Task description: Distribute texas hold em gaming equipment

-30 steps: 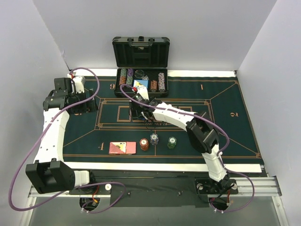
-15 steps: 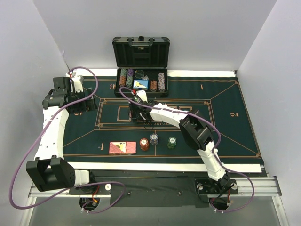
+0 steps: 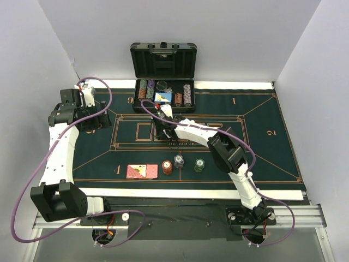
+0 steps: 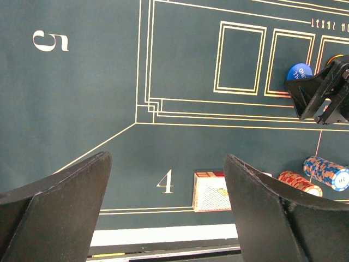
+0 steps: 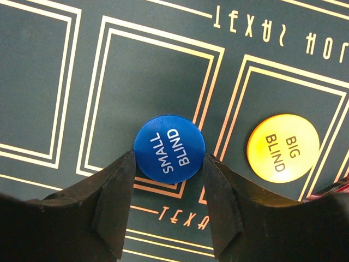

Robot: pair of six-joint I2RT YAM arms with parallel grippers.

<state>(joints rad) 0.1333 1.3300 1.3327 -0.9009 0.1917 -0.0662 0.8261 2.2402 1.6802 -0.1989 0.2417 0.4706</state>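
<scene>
Pinching blue disc between right gripper fingers (contact on both edges); left gripper fingers spread wide, empty.

Dark green felt (blue disc, yellow disc)

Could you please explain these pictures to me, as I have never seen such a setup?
These are two white robot arms, left and right, standing at the near edge of a dark green felt mat. One picture looks down from above; the other two come from cameras on each wrist. On the mat lie a red-backed deck of cards, three small chip stacks, a round yellow disc marked BIG BLIND and a round blue disc marked SMALL BLIND; an open black case stands at the far edge. The left tool is open and empty. The right tool has its fingers touching both sides of the blue disc, which lies on the mat.
</scene>
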